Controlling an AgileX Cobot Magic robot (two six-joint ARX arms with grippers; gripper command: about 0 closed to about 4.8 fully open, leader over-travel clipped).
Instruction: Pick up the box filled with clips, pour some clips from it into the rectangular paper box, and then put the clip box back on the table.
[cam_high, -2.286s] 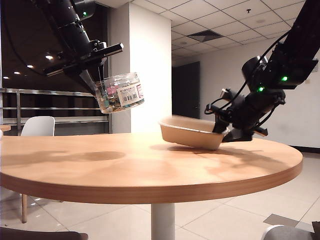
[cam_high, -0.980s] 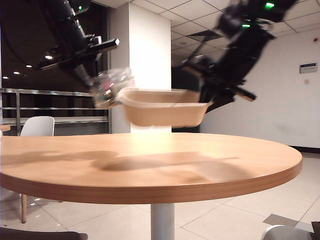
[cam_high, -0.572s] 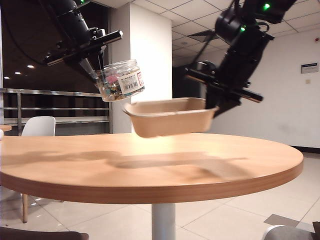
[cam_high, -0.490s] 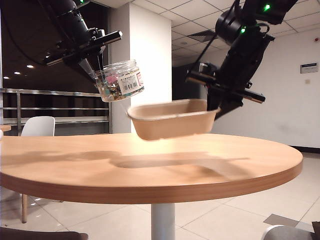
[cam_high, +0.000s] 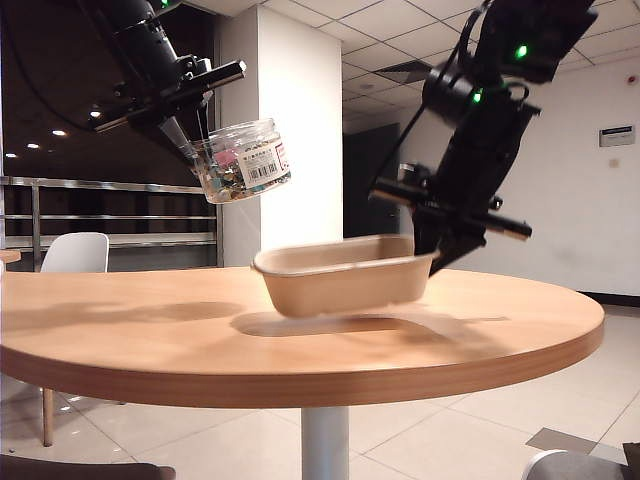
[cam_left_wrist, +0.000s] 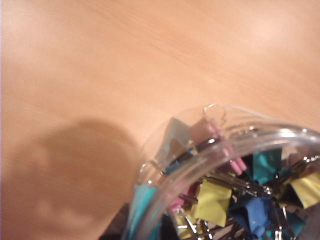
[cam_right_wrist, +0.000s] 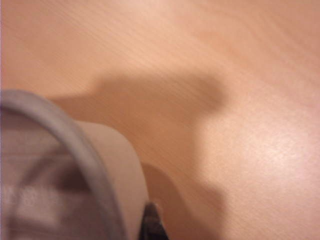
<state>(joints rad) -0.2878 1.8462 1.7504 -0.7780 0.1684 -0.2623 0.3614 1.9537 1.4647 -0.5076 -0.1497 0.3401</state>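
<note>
Both claws clamped: jar aloft on the left, tray low on the right.

The left gripper is closed on the box filled with clips, tilted in the air high over the table. The right gripper pinches the right end of the rectangular paper box, lower and to the jar's right, just off the tabletop. Only the left wrist view shows the clips clearly: pink, yellow, teal, blue. The right wrist view gives the tray's rim, blurred.

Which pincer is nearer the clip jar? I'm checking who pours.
Left. The left pincer grips the clip jar in the air; the right pincer holds the paper tray lower down, apart from it.
</note>
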